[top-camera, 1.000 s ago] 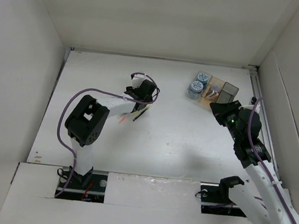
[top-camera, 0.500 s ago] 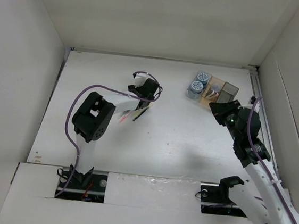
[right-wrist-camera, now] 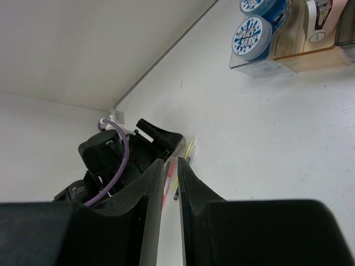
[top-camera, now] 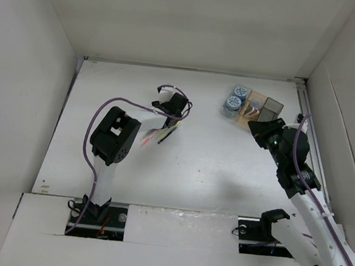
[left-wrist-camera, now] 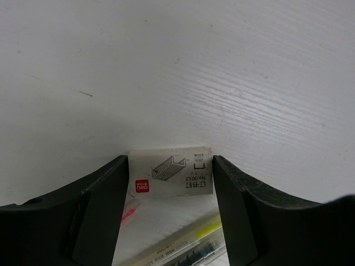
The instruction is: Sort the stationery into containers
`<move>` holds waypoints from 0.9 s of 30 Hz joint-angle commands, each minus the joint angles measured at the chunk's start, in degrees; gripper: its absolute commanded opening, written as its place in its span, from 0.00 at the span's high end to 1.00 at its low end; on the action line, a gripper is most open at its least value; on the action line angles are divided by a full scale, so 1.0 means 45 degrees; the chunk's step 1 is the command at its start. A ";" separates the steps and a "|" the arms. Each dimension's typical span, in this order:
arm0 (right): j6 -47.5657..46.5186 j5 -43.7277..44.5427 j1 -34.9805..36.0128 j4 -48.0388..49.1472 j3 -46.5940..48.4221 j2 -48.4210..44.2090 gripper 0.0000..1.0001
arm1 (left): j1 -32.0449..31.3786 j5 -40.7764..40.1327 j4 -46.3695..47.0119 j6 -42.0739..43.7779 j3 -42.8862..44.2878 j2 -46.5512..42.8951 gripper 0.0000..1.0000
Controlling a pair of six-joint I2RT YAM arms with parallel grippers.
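your left gripper has its 2 fingers pressed against both short sides of a staple box. this small white block seems to lie flat on the table. it reads as a grip taken low so the box can be lifted. just behind the fingers lie the pens, yellow, pink and clear, untouched.

your right gripper hangs near the containers, fingers ajar by a slim gap and holding nothing, likely keeping clear of the left arm.

the clear box holds 2 blue cylinders. the tan box beside it holds a small white item. the grey box looks bare, though you cannot be sure.
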 commanded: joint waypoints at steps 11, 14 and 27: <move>-0.0124 -0.0123 -0.0105 0.0655 0.0192 0.0068 0.77 | 0.0090 0.0273 0.0000 0.0329 0.0365 -0.0470 0.70; -0.0124 -0.0123 -0.0105 0.0655 0.0192 0.0068 0.77 | 0.0090 0.0429 0.0233 0.0446 0.0365 -0.1054 0.73; -0.0124 0.0365 -0.0105 0.0655 0.0076 -0.0400 0.72 | -0.0925 0.3689 0.1814 0.0935 0.1361 -0.2345 0.76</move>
